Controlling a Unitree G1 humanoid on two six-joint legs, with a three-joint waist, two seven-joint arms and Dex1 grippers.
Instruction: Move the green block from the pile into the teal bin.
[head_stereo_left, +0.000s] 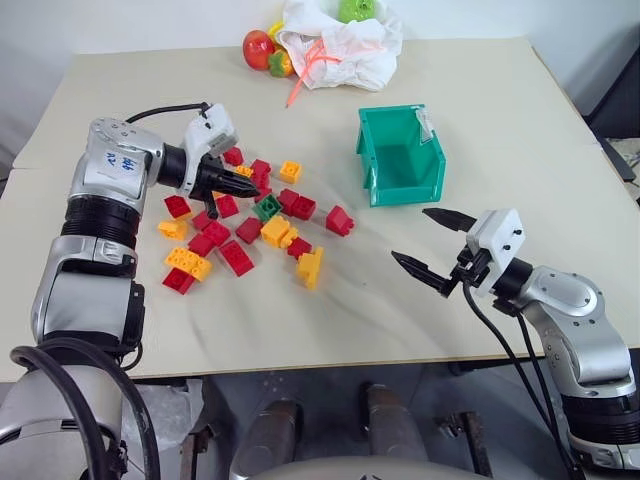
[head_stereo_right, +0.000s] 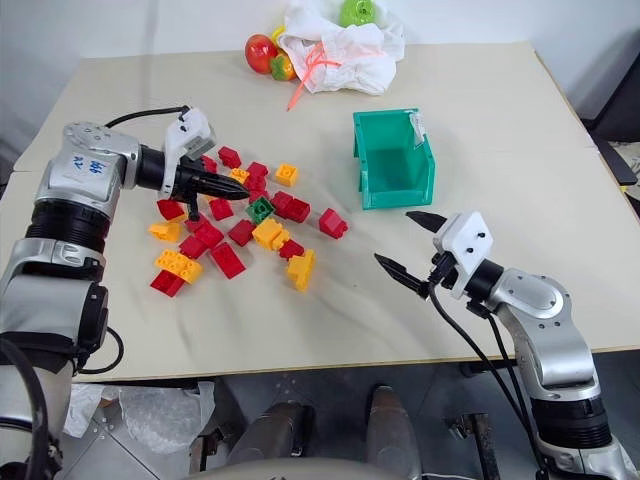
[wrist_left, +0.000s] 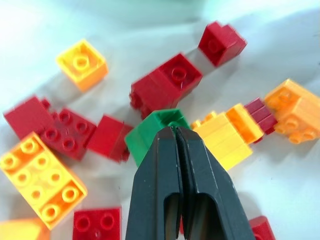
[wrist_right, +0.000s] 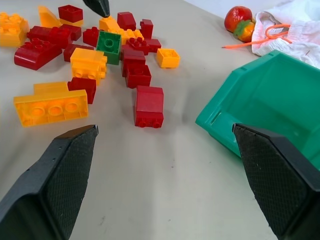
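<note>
Presently: left gripper (wrist_left: 176, 131), fingers pressed together on nothing, tips just above the green block (wrist_left: 152, 131). Green block lies in the pile (head_stereo_left: 235, 235) among red and yellow bricks. Right gripper (head_stereo_left: 432, 243) spread wide, empty, near the teal bin (head_stereo_left: 402, 155).

Twin head cameras look down over the table (head_stereo_left: 480, 130); wrist cameras sit low, the left close above the pile (wrist_left: 165, 85) (shared by all four views).
</note>
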